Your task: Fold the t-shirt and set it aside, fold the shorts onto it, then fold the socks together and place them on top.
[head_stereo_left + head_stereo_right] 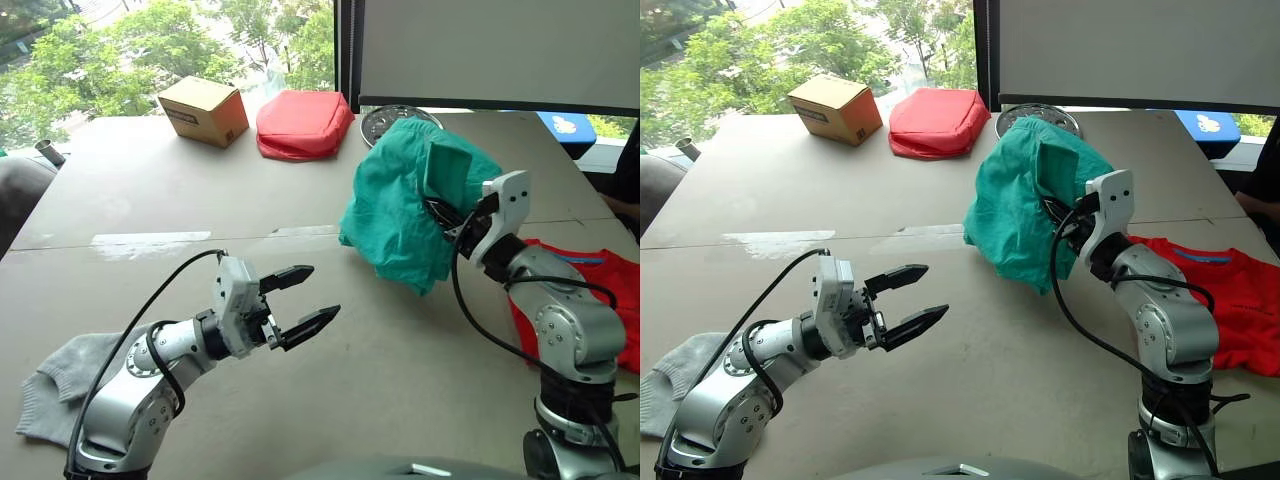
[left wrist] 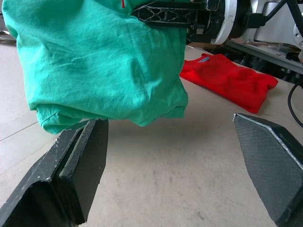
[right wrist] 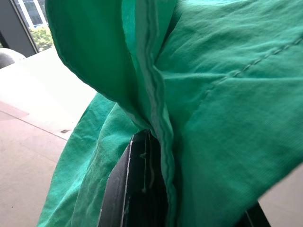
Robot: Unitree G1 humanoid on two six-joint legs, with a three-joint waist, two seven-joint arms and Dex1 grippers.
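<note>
Two tools in view: my right tool [image 2: 165, 13] is gripping the shorts [image 1: 405, 200], lifting them at frame centre-right; my left tool [image 1: 305, 298] is hovering with fingers spread. T-shirt [image 1: 1230, 300] is lying far right, socks [image 1: 60, 385] lower left on the counter [image 1: 150, 200].

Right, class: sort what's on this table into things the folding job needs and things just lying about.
Needed for the job:
shorts, held up by the right end effector
t-shirt
socks

Just lying about:
cardboard box
red padded pouch
metal dish
</note>
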